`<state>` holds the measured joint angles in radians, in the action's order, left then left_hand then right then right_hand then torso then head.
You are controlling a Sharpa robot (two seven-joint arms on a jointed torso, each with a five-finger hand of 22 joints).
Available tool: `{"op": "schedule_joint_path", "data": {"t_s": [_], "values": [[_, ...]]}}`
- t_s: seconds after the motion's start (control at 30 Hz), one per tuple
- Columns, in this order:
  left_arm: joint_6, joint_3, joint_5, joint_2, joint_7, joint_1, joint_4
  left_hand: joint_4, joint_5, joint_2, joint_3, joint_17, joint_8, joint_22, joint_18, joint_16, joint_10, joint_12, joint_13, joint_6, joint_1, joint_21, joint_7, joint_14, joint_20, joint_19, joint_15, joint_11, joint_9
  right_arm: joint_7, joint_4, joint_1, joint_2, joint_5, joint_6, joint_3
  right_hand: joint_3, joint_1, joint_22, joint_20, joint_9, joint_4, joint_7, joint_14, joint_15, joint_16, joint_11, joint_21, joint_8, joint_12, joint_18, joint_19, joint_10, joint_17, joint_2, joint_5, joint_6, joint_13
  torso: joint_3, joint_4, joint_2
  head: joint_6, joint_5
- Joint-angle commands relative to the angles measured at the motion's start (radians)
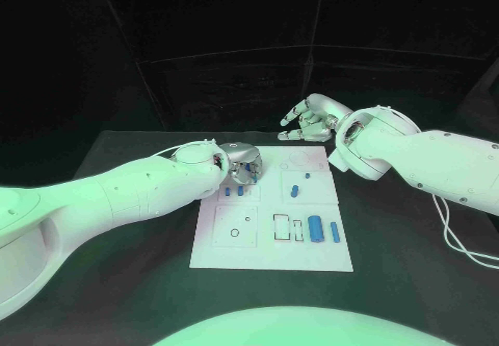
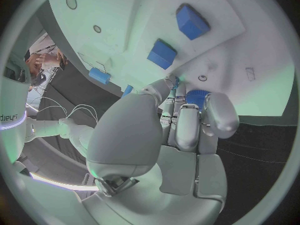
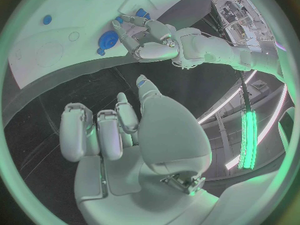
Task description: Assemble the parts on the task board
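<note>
The white task board (image 1: 272,249) lies mid-table. My left hand (image 1: 241,163) hangs over its far left corner, and in the left wrist view its fingers (image 2: 187,125) are in front of a round blue part (image 2: 195,96) at the board's surface. The right wrist view shows that same round blue part (image 3: 109,38) at the left hand's (image 3: 147,37) fingertips. Other blue parts lie on the board: two small ones (image 1: 235,192), one (image 1: 294,191) mid-board, and two longer ones (image 1: 324,230) near the right edge. My right hand (image 1: 308,119) is raised beyond the board's far right corner, fingers apart, holding nothing.
Black table (image 1: 125,245) surrounds the board on all sides. Outlined slots (image 1: 284,227) and small holes (image 1: 235,233) mark the board's near half. My right forearm (image 1: 437,169) reaches over the table to the right of the board.
</note>
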<state>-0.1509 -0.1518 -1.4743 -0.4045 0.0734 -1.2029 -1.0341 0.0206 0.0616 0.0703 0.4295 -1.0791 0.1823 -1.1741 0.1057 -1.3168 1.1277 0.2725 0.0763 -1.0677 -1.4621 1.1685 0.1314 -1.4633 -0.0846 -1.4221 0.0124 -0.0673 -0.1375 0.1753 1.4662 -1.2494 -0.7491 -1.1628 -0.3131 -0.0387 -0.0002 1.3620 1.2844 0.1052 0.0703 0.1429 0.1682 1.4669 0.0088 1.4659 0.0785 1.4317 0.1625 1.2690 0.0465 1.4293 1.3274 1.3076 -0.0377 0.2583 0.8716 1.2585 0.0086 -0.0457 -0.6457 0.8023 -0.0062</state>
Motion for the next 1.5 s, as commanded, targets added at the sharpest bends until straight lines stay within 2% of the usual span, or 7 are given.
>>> {"op": "schedule_joint_path", "data": {"t_s": [0.03, 0.13, 0.3, 0.5, 0.67, 0.9, 1.5], "values": [[-0.037, 0.006, 0.012, -0.017, 0.014, 0.000, -0.025, -0.001, -0.002, 0.007, 0.009, 0.003, -0.007, -0.002, -0.011, -0.004, 0.014, -0.008, 0.002, -0.011, 0.010, 0.005, 0.000, -0.012, 0.002, -0.005, 0.006, 0.002, -0.001, -0.007, 0.001, -0.002, -0.001, 0.000, 0.003, -0.001, 0.000, 0.006, 0.000, 0.001, -0.001, 0.005, -0.002, 0.063, -0.009, -0.005, -0.001, -0.004, 0.005, 0.000, 0.015, -0.008, 0.000, 0.083, 0.002, 0.003, -0.001, 0.001, 0.0002, -0.0006, 0.001, -0.003, 0.001], [-0.053, 0.021, 0.029, -0.034, 0.016, 0.000, -0.049, 0.001, -0.002, 0.009, 0.012, 0.003, -0.008, -0.003, -0.011, -0.005, 0.019, -0.013, 0.002, -0.015, 0.014, 0.006, 0.000, -0.013, 0.002, -0.005, 0.006, 0.003, -0.001, -0.007, 0.001, -0.002, -0.001, 0.000, 0.003, -0.001, 0.000, 0.006, 0.000, 0.001, -0.001, 0.005, -0.002, 0.063, -0.009, -0.005, -0.001, -0.004, 0.005, 0.000, 0.015, -0.008, 0.000, 0.083, 0.002, 0.003, -0.001, 0.001, -0.0004, -0.0025, 0.000, -0.004, 0.000], [-0.068, 0.059, 0.051, -0.067, 0.015, 0.000, -0.092, 0.002, -0.002, 0.010, 0.014, 0.004, -0.009, -0.004, -0.011, -0.005, 0.021, -0.016, 0.002, -0.017, 0.016, 0.007, 0.000, -0.013, 0.002, -0.005, 0.006, 0.003, -0.001, -0.008, -0.002, -0.002, -0.001, 0.000, 0.004, -0.001, 0.000, 0.006, 0.000, 0.001, -0.001, 0.005, -0.002, 0.063, -0.009, -0.005, -0.001, -0.004, 0.005, 0.000, 0.015, -0.008, 0.000, 0.083, 0.002, 0.003, -0.001, 0.001, -0.0002, -0.0005, 0.000, -0.009, 0.006], [-0.054, 0.079, 0.078, -0.120, 0.001, 0.000, -0.137, 0.004, -0.002, 0.012, 0.018, 0.008, -0.012, -0.007, -0.011, -0.004, 0.026, -0.023, 0.002, -0.020, 0.020, 0.009, 0.000, -0.013, 0.002, -0.006, 0.007, 0.003, -0.001, -0.008, -0.003, -0.002, -0.004, 0.000, 0.005, -0.001, 0.000, 0.006, 0.000, 0.001, -0.001, 0.005, -0.002, 0.063, -0.009, -0.005, -0.001, -0.004, 0.005, 0.000, 0.015, -0.008, 0.000, 0.083, 0.002, 0.003, -0.001, 0.001, -0.0003, -0.0004, 0.000, -0.012, 0.006], [-0.033, 0.082, 0.094, -0.158, -0.014, 0.000, -0.155, 0.005, -0.002, 0.014, 0.019, 0.010, -0.014, -0.009, -0.012, -0.003, 0.029, -0.027, 0.002, -0.022, 0.024, 0.011, 0.000, -0.013, 0.002, -0.006, 0.007, 0.003, -0.001, -0.008, -0.003, -0.002, -0.007, 0.000, 0.005, -0.001, 0.000, 0.006, 0.000, 0.001, -0.001, 0.005, -0.002, 0.063, -0.009, -0.005, -0.001, -0.004, 0.005, 0.000, 0.015, -0.008, 0.000, 0.083, 0.002, 0.003, -0.001, 0.001, 0.0007, -0.0008, 0.000, -0.012, 0.008], [-0.006, 0.083, 0.104, -0.185, -0.027, 0.000, -0.154, 0.006, -0.002, 0.015, 0.019, 0.012, -0.015, -0.010, -0.012, -0.002, 0.030, -0.029, 0.002, -0.023, 0.026, 0.012, 0.000, -0.012, 0.002, -0.006, 0.007, 0.003, -0.001, -0.008, -0.004, -0.002, -0.008, 0.000, 0.006, -0.001, 0.000, 0.006, 0.000, 0.001, -0.001, 0.005, -0.002, 0.063, -0.009, -0.005, -0.001, -0.004, 0.005, 0.000, 0.015, -0.008, 0.000, 0.083, 0.002, 0.003, -0.001, 0.001, 0.0003, 0.0019, 0.000, -0.010, 0.011], [0.042, 0.076, 0.106, -0.158, -0.038, 0.012, -0.102, 0.007, -0.002, 0.018, 0.020, 0.015, -0.018, -0.010, -0.012, -0.001, 0.032, -0.035, 0.002, -0.022, 0.030, 0.011, 0.000, -0.012, 0.002, -0.006, 0.006, 0.003, 0.000, -0.008, -0.002, -0.002, -0.008, 0.000, 0.006, -0.001, -0.001, 0.007, 0.000, 0.000, -0.001, 0.006, -0.002, 0.063, -0.010, -0.006, -0.001, -0.004, 0.007, 0.001, 0.015, -0.008, 0.000, 0.082, 0.003, 0.003, 0.001, 0.001, 0.0008, 0.0034, -0.002, -0.005, 0.009]]}}
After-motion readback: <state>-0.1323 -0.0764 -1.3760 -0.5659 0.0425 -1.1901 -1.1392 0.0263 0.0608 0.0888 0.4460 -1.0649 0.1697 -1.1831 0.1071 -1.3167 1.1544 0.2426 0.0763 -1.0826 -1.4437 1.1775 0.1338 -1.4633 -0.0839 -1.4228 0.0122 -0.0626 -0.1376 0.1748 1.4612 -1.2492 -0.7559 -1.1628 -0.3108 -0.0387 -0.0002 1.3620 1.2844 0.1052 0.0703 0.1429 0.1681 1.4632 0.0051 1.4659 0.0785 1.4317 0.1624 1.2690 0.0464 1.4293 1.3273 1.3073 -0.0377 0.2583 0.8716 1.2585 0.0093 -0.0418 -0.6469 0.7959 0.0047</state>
